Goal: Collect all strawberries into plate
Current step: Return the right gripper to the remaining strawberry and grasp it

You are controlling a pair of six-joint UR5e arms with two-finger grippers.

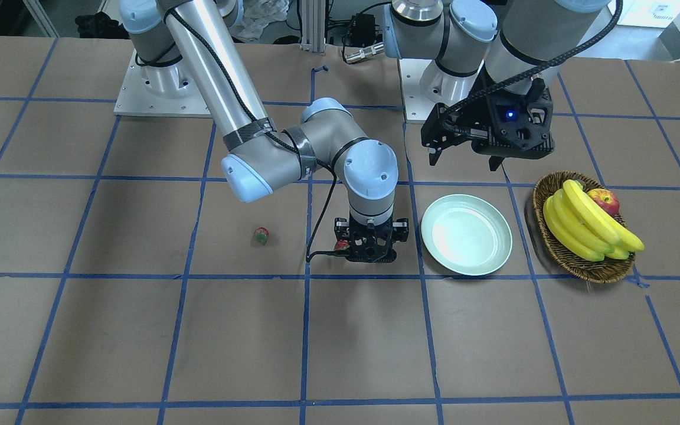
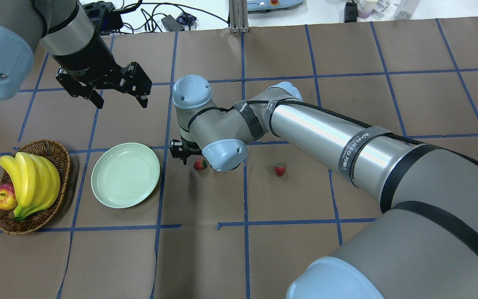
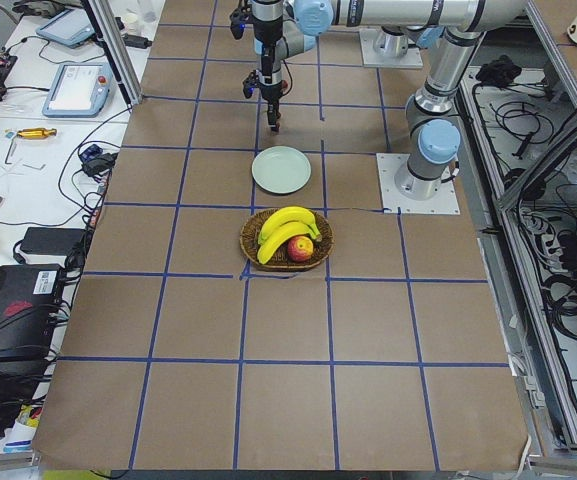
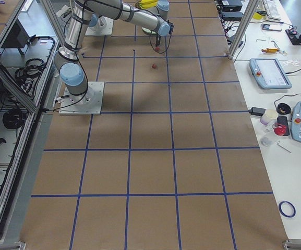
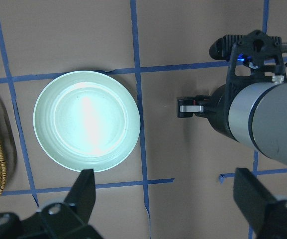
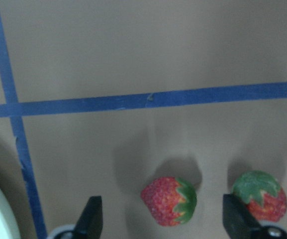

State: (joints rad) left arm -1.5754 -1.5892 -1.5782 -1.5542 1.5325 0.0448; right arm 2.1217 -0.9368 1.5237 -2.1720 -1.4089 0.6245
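Three small red strawberries lie on the table. One lies between my right gripper's open fingers. A second lies just beside one finger and also shows in the overhead view and the front view. The third lies apart, further from the plate. The pale mint plate is empty. My right gripper points straight down beside the plate. My left gripper hangs open and empty above the table, behind the plate.
A brown wicker basket with bananas and a red-yellow apple stands beside the plate, on the side away from the strawberries. Blue tape lines cross the brown table.
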